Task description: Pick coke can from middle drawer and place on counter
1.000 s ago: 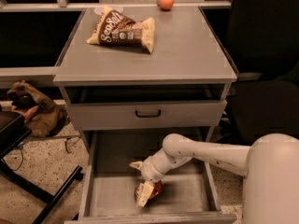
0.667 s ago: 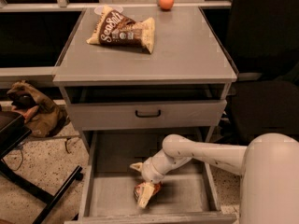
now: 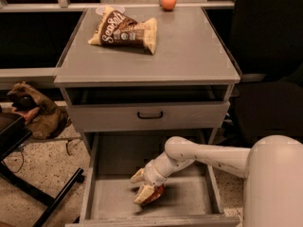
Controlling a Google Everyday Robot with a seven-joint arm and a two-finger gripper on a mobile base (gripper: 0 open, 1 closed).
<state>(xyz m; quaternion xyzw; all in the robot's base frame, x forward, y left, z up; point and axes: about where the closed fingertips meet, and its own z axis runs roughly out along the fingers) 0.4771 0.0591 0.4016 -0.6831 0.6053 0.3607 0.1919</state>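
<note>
The middle drawer point(image 3: 187, 198) stands pulled out below the cabinet, its grey floor showing. My white arm reaches down into it from the right. The gripper point(image 3: 146, 191) sits low over the drawer floor, left of centre. A bit of the red-orange coke can point(image 3: 157, 193) shows right against the cream fingers point(image 3: 143, 194), mostly hidden by them. Whether the can is lifted off the floor I cannot tell. The counter point(image 3: 189, 51) is the flat grey cabinet top above.
A brown snack bag point(image 3: 124, 31) lies on the counter's back left. An orange fruit point(image 3: 168, 1) sits at its back edge. The closed upper drawer front with a black handle point(image 3: 150, 115) overhangs the open drawer. A black stand point(image 3: 28, 183) is at the left on the floor.
The gripper has stayed low in the drawer at the can; little visible movement.
</note>
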